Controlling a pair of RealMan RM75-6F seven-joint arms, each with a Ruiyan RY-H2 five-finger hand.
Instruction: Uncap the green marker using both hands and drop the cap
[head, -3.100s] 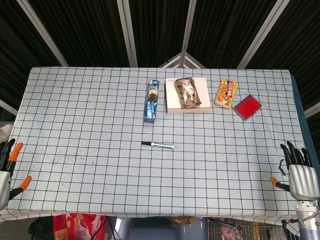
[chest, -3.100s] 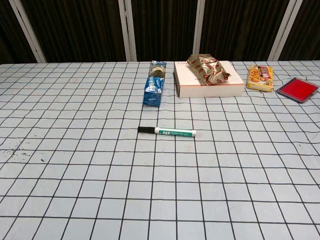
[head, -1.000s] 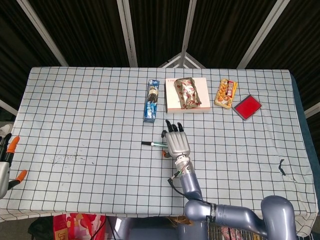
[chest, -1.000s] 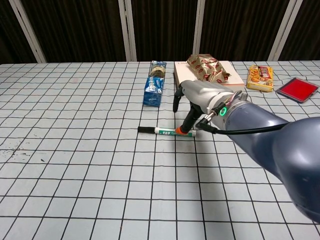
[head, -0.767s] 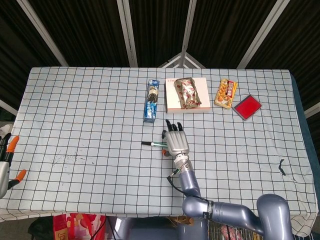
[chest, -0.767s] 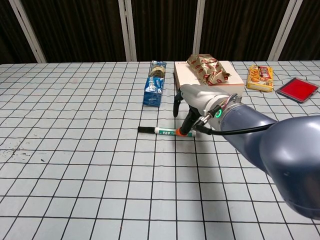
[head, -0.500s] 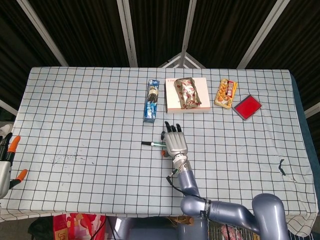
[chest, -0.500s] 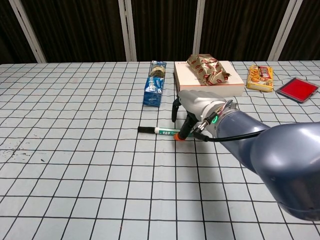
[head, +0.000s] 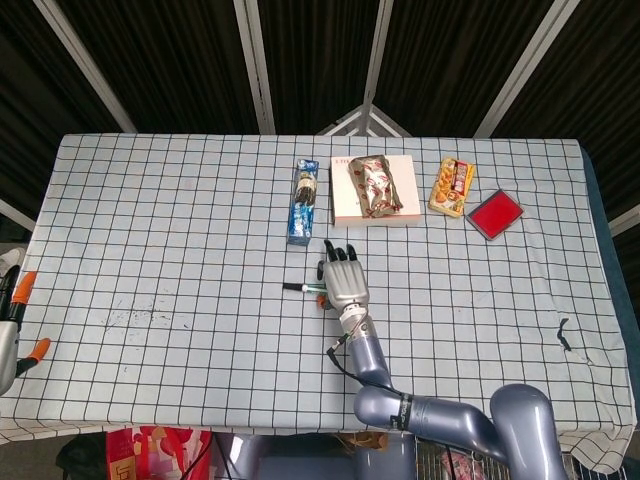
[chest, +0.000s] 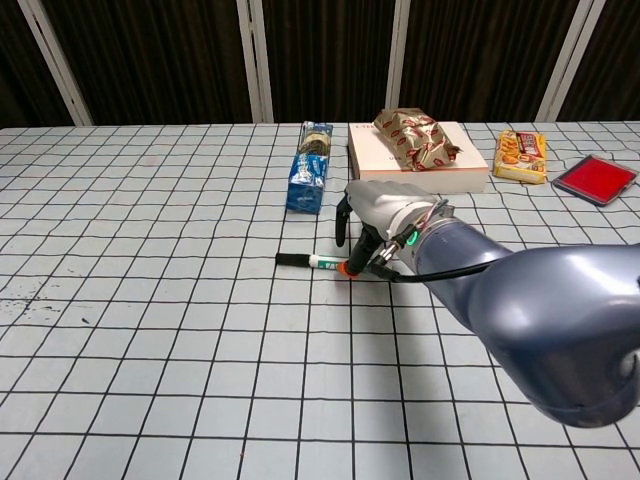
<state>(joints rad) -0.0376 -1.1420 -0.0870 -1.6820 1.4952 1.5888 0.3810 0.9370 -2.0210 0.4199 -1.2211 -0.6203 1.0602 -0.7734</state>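
Green marker (chest: 322, 262) laid flat on checked worktop (head: 150, 220), black cap end left. Right hand (head: 341, 283) lowered over barrel, fingers spread, grip not confirmed. Left hand (head: 10, 330) parked at edge, open. Risk: marker rolled away if barrel nudged.

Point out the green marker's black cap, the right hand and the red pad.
black cap (chest: 293, 260), chest view, middle of the cap.
right hand (head: 343, 285), head view, back of the hand above the marker.
red pad (head: 494, 213), head view, centre of its red face.
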